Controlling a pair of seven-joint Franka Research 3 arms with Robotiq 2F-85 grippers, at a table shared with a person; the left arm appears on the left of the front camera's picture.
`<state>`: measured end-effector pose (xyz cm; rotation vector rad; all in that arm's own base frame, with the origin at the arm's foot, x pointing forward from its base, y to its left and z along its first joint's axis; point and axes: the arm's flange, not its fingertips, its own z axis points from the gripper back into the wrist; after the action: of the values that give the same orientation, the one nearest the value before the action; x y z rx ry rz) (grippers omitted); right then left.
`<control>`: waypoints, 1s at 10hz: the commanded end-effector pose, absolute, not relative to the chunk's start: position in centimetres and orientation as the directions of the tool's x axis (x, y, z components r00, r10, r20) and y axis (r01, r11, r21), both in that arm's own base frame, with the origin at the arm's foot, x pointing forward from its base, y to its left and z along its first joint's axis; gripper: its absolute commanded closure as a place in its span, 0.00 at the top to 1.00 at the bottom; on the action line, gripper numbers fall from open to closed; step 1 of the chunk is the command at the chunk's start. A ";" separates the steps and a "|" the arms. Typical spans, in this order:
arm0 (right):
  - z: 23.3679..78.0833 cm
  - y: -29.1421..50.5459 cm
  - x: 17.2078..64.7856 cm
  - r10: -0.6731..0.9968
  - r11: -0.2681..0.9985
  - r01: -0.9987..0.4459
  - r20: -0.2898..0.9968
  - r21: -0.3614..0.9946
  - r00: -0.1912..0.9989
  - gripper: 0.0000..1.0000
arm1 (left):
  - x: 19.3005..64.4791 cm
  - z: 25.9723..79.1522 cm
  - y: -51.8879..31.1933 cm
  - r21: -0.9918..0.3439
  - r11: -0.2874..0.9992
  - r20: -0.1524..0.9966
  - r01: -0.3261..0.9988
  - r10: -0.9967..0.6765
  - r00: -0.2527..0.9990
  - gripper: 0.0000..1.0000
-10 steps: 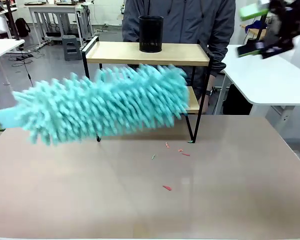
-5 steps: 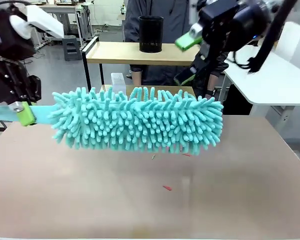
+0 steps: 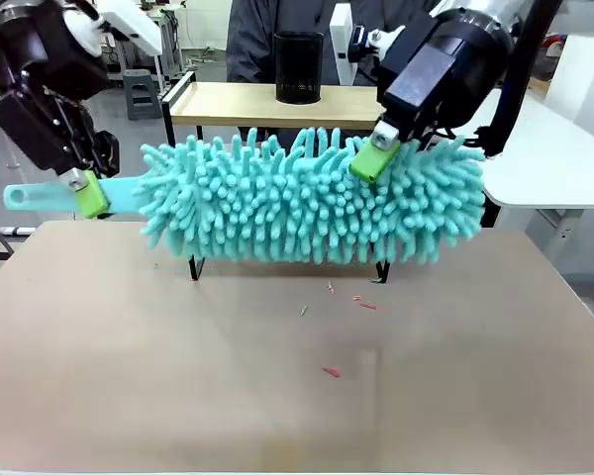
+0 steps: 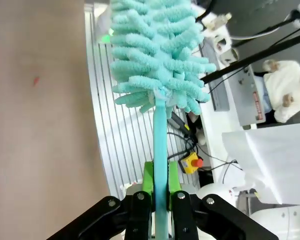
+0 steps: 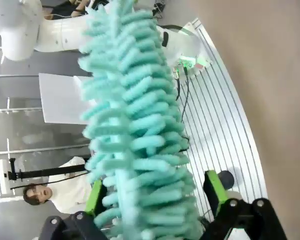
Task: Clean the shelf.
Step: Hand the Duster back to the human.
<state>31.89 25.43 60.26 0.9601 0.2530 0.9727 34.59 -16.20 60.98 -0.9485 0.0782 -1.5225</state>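
Left gripper (image 3: 87, 193) up at the near left, fingers clamped flat on the turquoise handle of a duster (image 3: 312, 198). The handle end pokes out past the green pads toward the left edge. In the left wrist view the same gripper (image 4: 160, 192) pinches the thin handle between both pads, and the duster (image 4: 157, 55) runs straight away from the camera, its shaggy head spreading out at the top.

The duster lies roughly level above the tabletop (image 3: 297, 386), its fluffy head stretching across the middle of the scene from left to right.

Right gripper (image 3: 376, 158) reaches in from the upper right, fingers spread wide. One green pad shows against the upper side of the duster head. From the right wrist, the gripper (image 5: 155, 197) straddles the head of the duster (image 5: 135, 125), a pad on either side of the fluff; cannot tell whether the pads press it.

The shelf (image 3: 238, 104) stands behind the duster at the far side of the tabletop, its top board visible above the fluff, two black legs showing below. A black mesh cup (image 3: 299, 66) sits on the top board. A person (image 3: 277, 20) in a dark jacket stands just behind the shelf.

Small red and green scraps (image 3: 332, 372) lie scattered on the tabletop in front of the shelf.
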 end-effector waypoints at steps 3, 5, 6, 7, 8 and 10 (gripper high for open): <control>60.4 24.6 32.0 0.807 0.183 -0.630 0.250 0.755 0.535 1.00 | 34.8 61.3 -16.9 -0.597 -0.183 0.483 0.781 -0.860 0.168 0.12; 60.2 24.5 32.0 0.815 0.167 -0.620 0.246 0.766 0.524 0.40 | 34.7 61.3 -16.9 -0.602 -0.172 0.464 0.780 -0.870 0.166 0.12; 60.2 24.3 32.1 0.817 0.162 -0.618 0.247 0.769 0.521 0.00 | 34.8 61.3 -17.0 -0.605 -0.166 0.460 0.779 -0.871 0.172 0.12; 60.1 24.3 32.1 0.814 0.166 -0.619 0.248 0.767 0.526 0.35 | 34.9 61.1 -17.1 -0.595 -0.144 0.452 0.790 -0.874 0.181 0.12; 60.1 24.3 32.1 0.811 0.166 -0.616 0.249 0.770 0.530 0.00 | 34.8 61.1 -17.1 -0.597 -0.151 0.453 0.788 -0.874 0.176 0.12; 60.1 24.2 32.1 0.810 0.162 -0.615 0.252 0.771 0.529 0.00 | 34.9 61.2 -17.2 -0.602 -0.150 0.454 0.784 -0.872 0.182 0.12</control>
<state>32.04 24.64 60.18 0.9490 0.2461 0.9966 34.83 -16.92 60.75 -0.9357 0.1227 -1.4588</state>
